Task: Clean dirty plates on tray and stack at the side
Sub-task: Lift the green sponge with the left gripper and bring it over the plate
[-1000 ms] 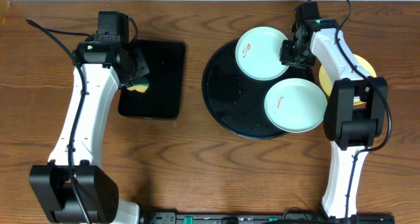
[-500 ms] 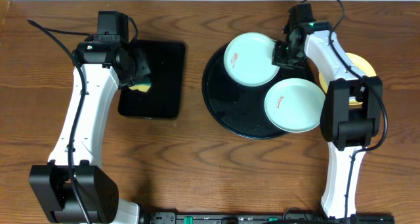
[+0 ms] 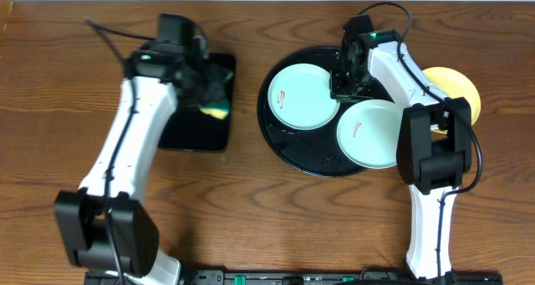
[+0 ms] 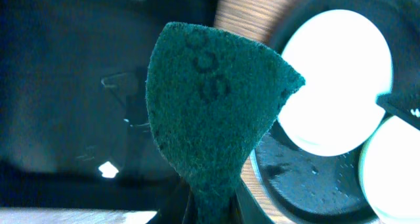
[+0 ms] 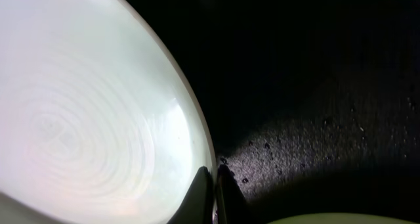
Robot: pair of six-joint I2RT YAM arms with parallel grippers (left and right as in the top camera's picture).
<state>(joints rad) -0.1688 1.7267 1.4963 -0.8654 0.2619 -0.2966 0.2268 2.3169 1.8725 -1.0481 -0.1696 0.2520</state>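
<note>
Left gripper (image 3: 208, 95) pinches a green scrub sponge (image 4: 213, 112), fingers closed on its lower end; it hangs above the right edge of the rectangular tray (image 3: 201, 130), on the table (image 3: 251, 218) left of the round tray (image 3: 288, 147). Right gripper (image 5: 213, 188) has its fingers pressed together on the rim of the left mint plate (image 3: 303, 97), gripping its right edge. That plate lies in the far-left part of the round tray and has a small red smear left of its centre. The second mint plate (image 3: 376, 133) lies near-right in the same tray, just beside the first, also with a red smear. The two may touch; can't tell. Yellow plate (image 3: 458, 91) lies on the table to the right of the round tray, partly hidden by the right arm. Round tray floor looks wet with droplets.
</note>
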